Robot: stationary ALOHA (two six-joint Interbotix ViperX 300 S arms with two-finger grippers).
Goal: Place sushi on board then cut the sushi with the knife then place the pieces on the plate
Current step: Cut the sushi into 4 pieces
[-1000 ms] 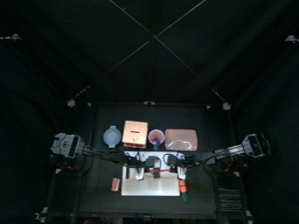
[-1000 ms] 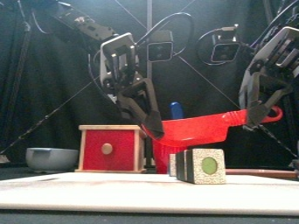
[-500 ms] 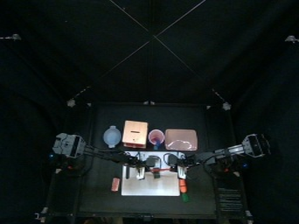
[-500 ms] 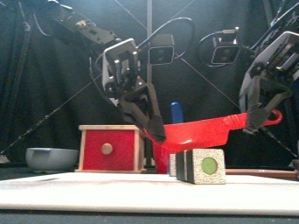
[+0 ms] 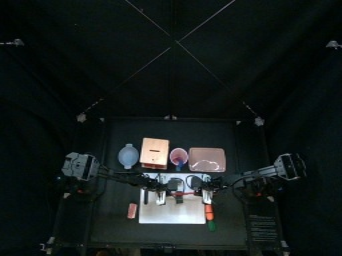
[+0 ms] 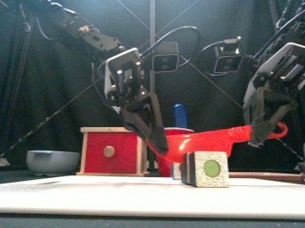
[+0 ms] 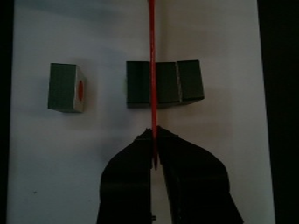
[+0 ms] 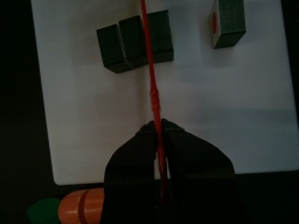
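**Left gripper** [image 7: 152, 133]: jaws are pinching shut on one end of the red toy knife [image 7: 151, 61], with no gap showing around the thin blade.

**Right gripper** [image 8: 156, 129]: jaws are likewise closing tight on the knife's other end, at the red handle. The two grippers are carrying the knife between them.

**Red toy knife**: it is hanging across the white cutting board [image 6: 107, 197], sloping down toward the left gripper. It is lying directly over the sushi roll [image 6: 206, 168].

**Sushi roll**: it is sitting on the board. A joined row of three dark green blocks [image 7: 165, 83] is lying under the blade line. One separate piece [image 7: 66, 87] is resting apart from the row on the same board.

**Behind the board**:
- The wooden box with the red drawer front [image 6: 111, 151] is standing at the left.
- The blue-grey bowl [image 6: 52, 161] is standing farther left.
- The red cup [image 6: 179, 134] is holding the blue toy knife [image 6: 180, 112].
- The pink tray [image 5: 206, 158] is lying at the right.

**Hard to make out**:
- Whether the blade is touching the roll cannot be told.
- In the front view the near block is hiding the blocks behind it.
- The left gripper and the blade are covering most of the cup.
- An orange and green toy [image 8: 73, 208] is being cut off at the board's edge, and its kind is unclear.
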